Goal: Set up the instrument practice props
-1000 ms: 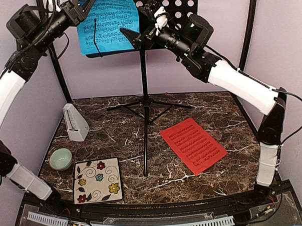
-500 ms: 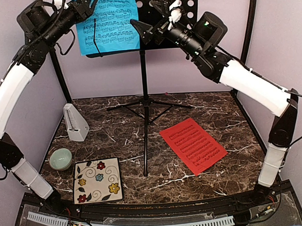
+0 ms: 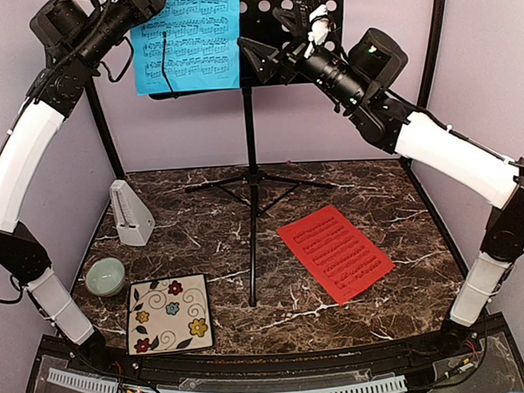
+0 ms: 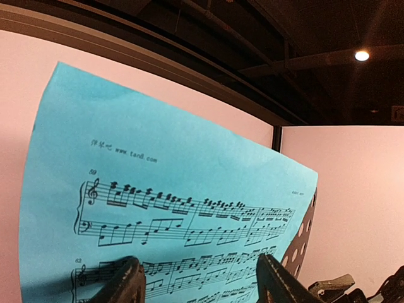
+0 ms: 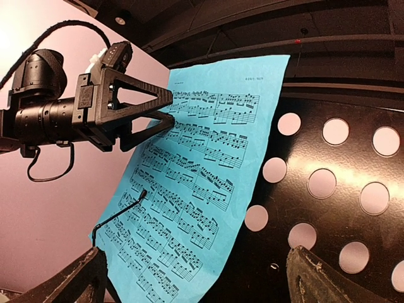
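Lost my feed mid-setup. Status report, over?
Left pincer open at blue sheet; right pincer open, facing music stand. Blue sheet on stand. Red sheet flat on table, nothing on it.

music stand (image 3: 249, 136): 1 | sheets: 2 – blue sheet (image 3: 190, 39), red sheet (image 3: 335, 253) | metronome (image 3: 130, 213): 1 | tile (image 3: 169, 314): 1 | bowl (image 3: 105, 276): 1

My left arm (image 3: 21, 155) and right arm (image 3: 451, 153) match: white shells between black joints, with thin black cables trailing. A green light (image 3: 370, 48) glows on the right wrist housing. The left gripper (image 5: 169, 106) and right gripper (image 3: 259, 27) have black triangular open-frame fingers.
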Motion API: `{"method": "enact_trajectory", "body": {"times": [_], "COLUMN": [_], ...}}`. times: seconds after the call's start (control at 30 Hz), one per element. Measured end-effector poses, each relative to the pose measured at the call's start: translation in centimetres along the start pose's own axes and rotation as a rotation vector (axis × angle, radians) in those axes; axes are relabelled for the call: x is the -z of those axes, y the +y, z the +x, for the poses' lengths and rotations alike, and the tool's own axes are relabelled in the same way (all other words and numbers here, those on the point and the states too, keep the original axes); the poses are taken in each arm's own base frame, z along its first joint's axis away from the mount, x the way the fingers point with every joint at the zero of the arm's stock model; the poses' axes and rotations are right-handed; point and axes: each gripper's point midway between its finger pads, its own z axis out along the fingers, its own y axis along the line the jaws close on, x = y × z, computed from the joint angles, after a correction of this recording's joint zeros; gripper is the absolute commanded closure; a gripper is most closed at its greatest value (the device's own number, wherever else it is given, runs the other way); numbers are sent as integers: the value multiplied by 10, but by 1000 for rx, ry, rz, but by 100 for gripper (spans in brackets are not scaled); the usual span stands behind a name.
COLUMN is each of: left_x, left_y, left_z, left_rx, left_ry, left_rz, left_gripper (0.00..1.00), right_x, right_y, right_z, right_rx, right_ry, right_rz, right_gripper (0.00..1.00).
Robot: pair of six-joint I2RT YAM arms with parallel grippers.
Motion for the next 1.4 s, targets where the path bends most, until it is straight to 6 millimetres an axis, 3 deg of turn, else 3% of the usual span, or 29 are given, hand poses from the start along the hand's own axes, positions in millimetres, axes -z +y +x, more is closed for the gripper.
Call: {"method": "enact_trajectory", "body": {"times": [0.4, 0.6, 0.77, 0.97, 1.17, 1.4], "left_x": [-6, 12, 34, 56, 65, 66], "left_y": [0, 1, -1, -2, 6, 20], "left_z": [3, 3, -15, -32, -18, 10], "left_rx": [4, 5, -5, -26, -49, -103], "left_ry": [-5, 15, -5, -32, 9, 103], "left_rz": [2, -14, -31, -54, -95, -155], "left_gripper": [38, 35, 35, 35, 35, 29], "right_x": [17, 18, 21, 28, 34, 36], "right_y": [-6, -5, -4, -9, -12, -10], "right_z": [-20, -18, -17, -30, -36, -26], "right_rx": [-26, -34, -48, -55, -65, -77], "right_ry": [-16, -14, -3, -19, -17, 16], "right_rz": [23, 23, 21, 38, 52, 52], "right_gripper": [0, 0, 0, 0, 0, 5]}}
